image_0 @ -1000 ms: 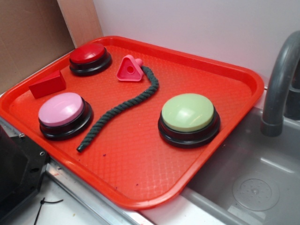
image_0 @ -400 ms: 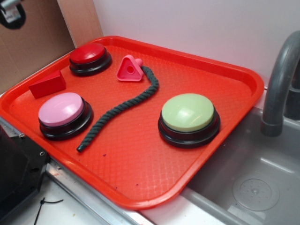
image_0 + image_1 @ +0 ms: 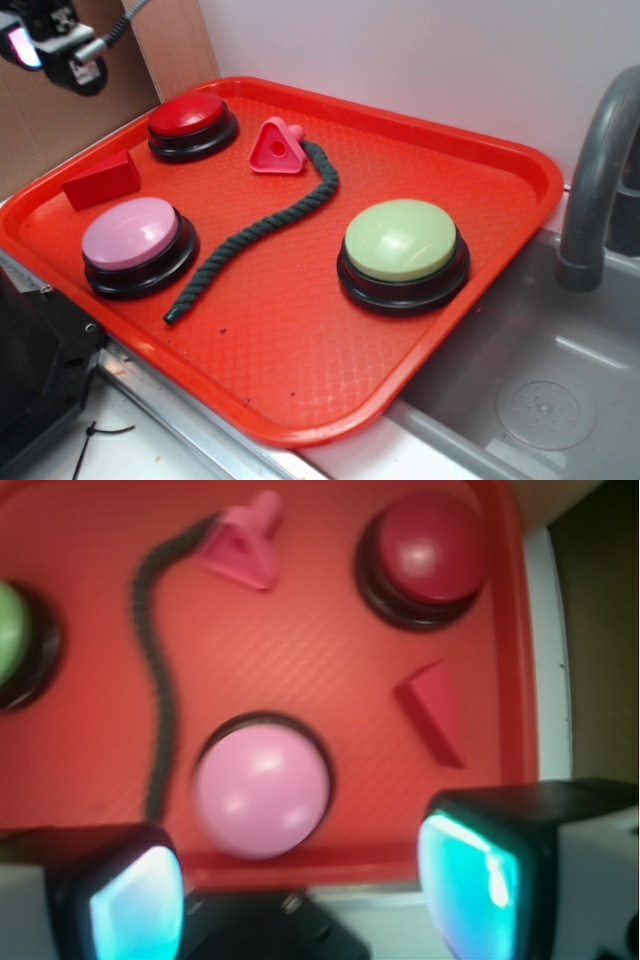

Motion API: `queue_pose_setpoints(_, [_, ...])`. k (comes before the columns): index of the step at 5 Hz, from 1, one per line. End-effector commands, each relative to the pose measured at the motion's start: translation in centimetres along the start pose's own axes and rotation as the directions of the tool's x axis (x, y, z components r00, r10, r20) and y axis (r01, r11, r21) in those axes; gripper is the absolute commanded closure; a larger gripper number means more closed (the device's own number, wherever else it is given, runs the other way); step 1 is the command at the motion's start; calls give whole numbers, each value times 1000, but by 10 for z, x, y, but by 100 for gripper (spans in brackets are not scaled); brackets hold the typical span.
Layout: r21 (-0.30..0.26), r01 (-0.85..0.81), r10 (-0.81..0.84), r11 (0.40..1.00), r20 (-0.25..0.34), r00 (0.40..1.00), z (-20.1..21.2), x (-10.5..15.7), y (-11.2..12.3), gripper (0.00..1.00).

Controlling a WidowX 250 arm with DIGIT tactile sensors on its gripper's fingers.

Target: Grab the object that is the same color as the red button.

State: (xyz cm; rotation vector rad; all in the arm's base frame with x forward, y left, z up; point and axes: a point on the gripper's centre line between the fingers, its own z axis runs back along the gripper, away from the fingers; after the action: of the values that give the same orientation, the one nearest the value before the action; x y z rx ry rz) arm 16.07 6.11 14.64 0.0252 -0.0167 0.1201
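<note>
Plain white wall (image 3: pixel 420 50) behind grey sink basin (image 3: pixel 540 380). Brown cardboard panel (image 3: pixel 60 110) left of wall. Grey faucet (image 3: pixel 595 180) rises at basin's far edge. Light even, soft.

Bright, even light; sharp exterior view, soft blurred wrist view, faint glare on domes.

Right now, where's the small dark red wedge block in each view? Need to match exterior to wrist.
Exterior: the red wedge block lies at the tray's far left, between the red button and the pink button, touching neither.
Wrist: the block sits right of centre, below the red button, up and right of the pink button.
Shared landmark: the red button, the block's near neighbour in both.
</note>
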Motion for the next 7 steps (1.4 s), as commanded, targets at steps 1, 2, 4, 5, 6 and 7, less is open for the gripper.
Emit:
queue_pose_setpoints(1, [21,-108,107,994,28,994,-33,22,45,0])
queue_pose_setpoints(2, [23,-140,140,990,9,990,-54,23,60,0])
queue_pose_setpoints(4, [66,-170,172,983,-26,985,-82,20,66,0])
queue_pose_setpoints(5, [82,-172,176,982,-50,983,-96,22,62,0])
queue_pose_setpoints(6, [109,-191,199,975,-65,978,-110,24,64,0])
queue_pose_setpoints(7, [112,-192,202,975,-80,976,-117,25,65,0])
